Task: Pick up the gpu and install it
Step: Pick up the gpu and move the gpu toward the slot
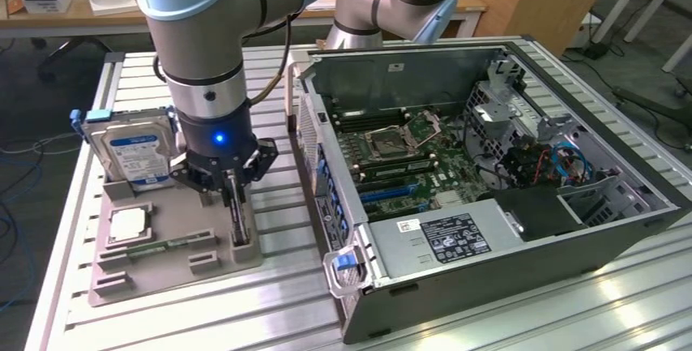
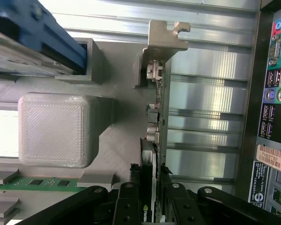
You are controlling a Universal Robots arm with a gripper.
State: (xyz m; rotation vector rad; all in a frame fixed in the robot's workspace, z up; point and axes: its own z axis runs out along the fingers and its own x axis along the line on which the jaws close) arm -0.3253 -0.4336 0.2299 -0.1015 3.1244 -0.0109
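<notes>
While the open computer case [image 1: 487,278] lies on the slatted bench [image 1: 271,302] at the exterior view's right, a grey fixture tray [image 1: 130,282] sits just beside it, with a hard drive [image 1: 135,152] upright at its back. The gpu [image 2: 154,117] stands on edge in a tray slot, its bracket away from the end effector [image 2: 152,171], whose fingers pinch the card's two faces. A green memory stick [image 1: 162,247] lies nearby.

At left of centre, the gripper [image 1: 232,199] points straight down over the grey tray [image 1: 173,274] on the table [image 1: 281,302]. Its fingers sit either side of the gpu [image 1: 239,225], which stands on edge. A hard drive [image 1: 135,152] stands upright at the tray's upper left. The open computer case [image 1: 487,173] occupies the right half.
</notes>
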